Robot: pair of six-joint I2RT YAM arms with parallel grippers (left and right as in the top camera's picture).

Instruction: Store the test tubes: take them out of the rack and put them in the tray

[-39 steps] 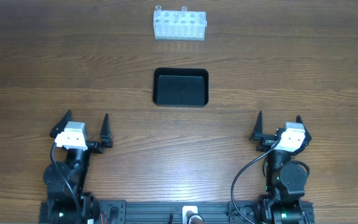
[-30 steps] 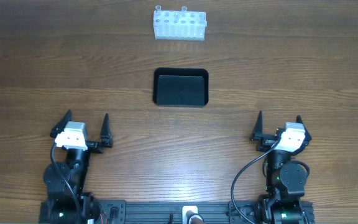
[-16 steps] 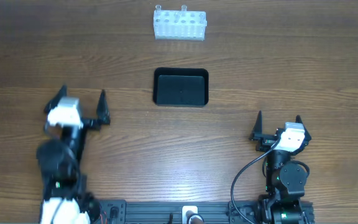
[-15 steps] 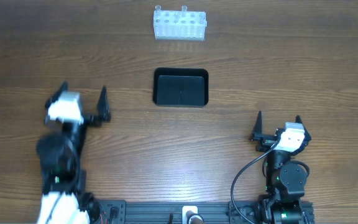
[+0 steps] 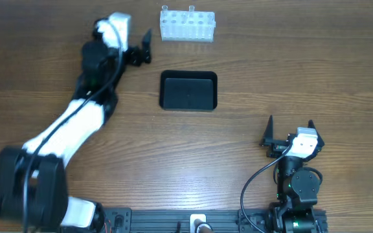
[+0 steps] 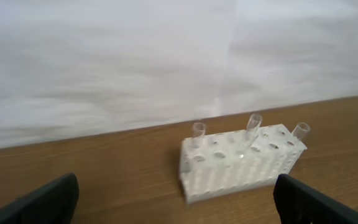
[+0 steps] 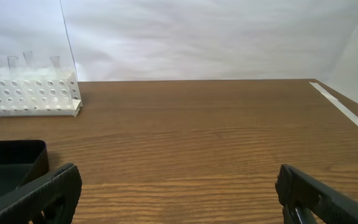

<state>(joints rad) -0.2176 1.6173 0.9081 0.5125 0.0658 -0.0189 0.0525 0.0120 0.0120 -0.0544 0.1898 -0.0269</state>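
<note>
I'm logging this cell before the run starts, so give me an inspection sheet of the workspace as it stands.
Surface: wooden table, no damage seen.
Job's things: white rack on the far side, four tubes upright in it; black tray nearer the arms, empty.
Clutter: nothing seen.
Hands: left hand open, facing the rack, apart from it; right hand open, near its base.
Cables: black cable loops beside the right arm's base; one runs along the left arm.
Surroundings: white wall behind the table.
</note>
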